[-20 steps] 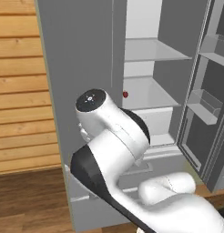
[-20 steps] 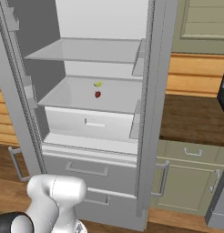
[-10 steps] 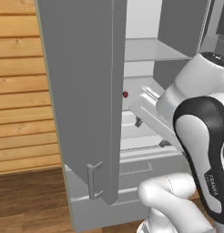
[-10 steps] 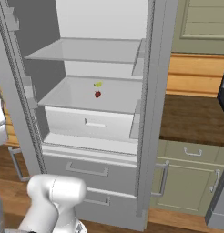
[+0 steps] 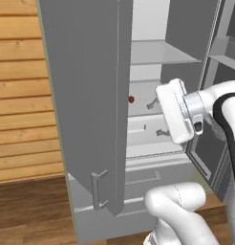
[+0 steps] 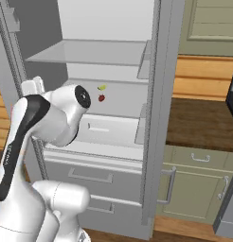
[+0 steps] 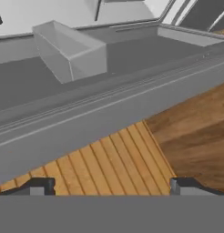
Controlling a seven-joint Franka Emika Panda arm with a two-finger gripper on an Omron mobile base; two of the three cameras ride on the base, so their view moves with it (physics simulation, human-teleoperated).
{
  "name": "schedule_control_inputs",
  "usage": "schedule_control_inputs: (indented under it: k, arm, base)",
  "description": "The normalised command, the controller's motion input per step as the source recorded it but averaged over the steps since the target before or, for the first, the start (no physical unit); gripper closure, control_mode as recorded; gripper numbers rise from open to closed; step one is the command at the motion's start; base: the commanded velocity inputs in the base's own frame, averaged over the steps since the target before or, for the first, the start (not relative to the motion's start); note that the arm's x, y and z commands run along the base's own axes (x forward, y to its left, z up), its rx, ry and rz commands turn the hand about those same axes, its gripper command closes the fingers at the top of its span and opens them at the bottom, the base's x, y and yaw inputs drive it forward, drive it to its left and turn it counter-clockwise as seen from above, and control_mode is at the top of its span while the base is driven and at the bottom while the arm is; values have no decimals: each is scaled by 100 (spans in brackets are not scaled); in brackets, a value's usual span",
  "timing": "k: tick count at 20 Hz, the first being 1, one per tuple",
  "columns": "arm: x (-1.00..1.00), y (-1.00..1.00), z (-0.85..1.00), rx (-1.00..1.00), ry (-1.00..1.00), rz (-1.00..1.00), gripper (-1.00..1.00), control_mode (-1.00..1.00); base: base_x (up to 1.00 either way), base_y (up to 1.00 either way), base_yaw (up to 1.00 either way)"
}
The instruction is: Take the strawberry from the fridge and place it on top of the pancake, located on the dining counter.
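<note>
the left door (image 5: 86, 100) was seen open, and could be struck by the swinging arm. the strawberry (image 5: 131, 99) lay on a shelf (image 6: 123, 97) in the fridge (image 6: 156, 118), just beside a yellow-green fruit (image 6: 102, 87) that could be taken by mistake. the gripper (image 7: 112, 184) was spread wide, nothing held. the writing "FRANKA" was seen on the arm.

Fridge (image 6: 156, 118) — smooth, matt grey; strawberry (image 6: 102, 98) glossy red; planked wooden wall (image 5: 19, 95) beside it.
</note>
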Motion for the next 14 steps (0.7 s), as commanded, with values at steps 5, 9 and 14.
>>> schedule_control_inputs:
  k: [5,9,14]
  arm:
    - [88,-1,3,39,-21,24,-100,-100]
    - [52,4,0,10,-24,22,-100,-100]
    - [67,-5,0,0,-18,13,-100,-100]
  base:
    - [0,0,0]
    - [0,0,0]
    - [0,0,0]
